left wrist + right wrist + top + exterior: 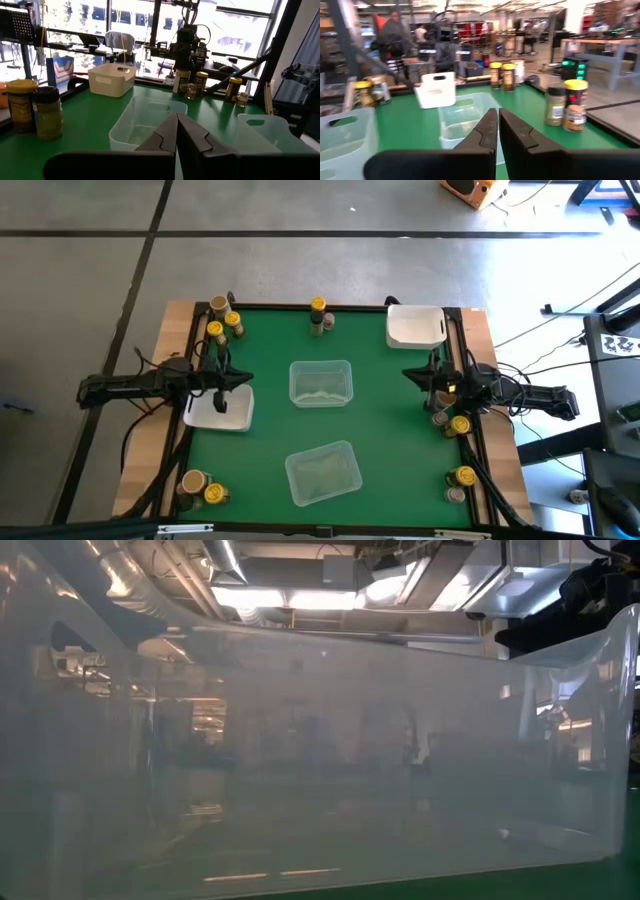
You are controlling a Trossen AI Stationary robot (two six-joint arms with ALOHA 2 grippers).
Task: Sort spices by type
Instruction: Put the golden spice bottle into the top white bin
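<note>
We see the green table (270, 430), then two clear tubs (320, 382) at centre, two white trays (416, 326), and the spices (223, 320) upright in clusters along the edges. Both claws are clenched, empty. The right gripper (412, 374) has jars (452, 423) just at 5 o'clock, nearest; the left gripper (243, 379) has jars at 12 o'clock. Labels are unreadable; the low view shows only tub wall.

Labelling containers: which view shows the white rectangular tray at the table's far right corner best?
High view: the white rectangular tray shows whole from above, unobstructed. Left wrist view shows it side-on, farther off. Low view is blocked by a clear plastic tub; right wrist view misses it.
</note>
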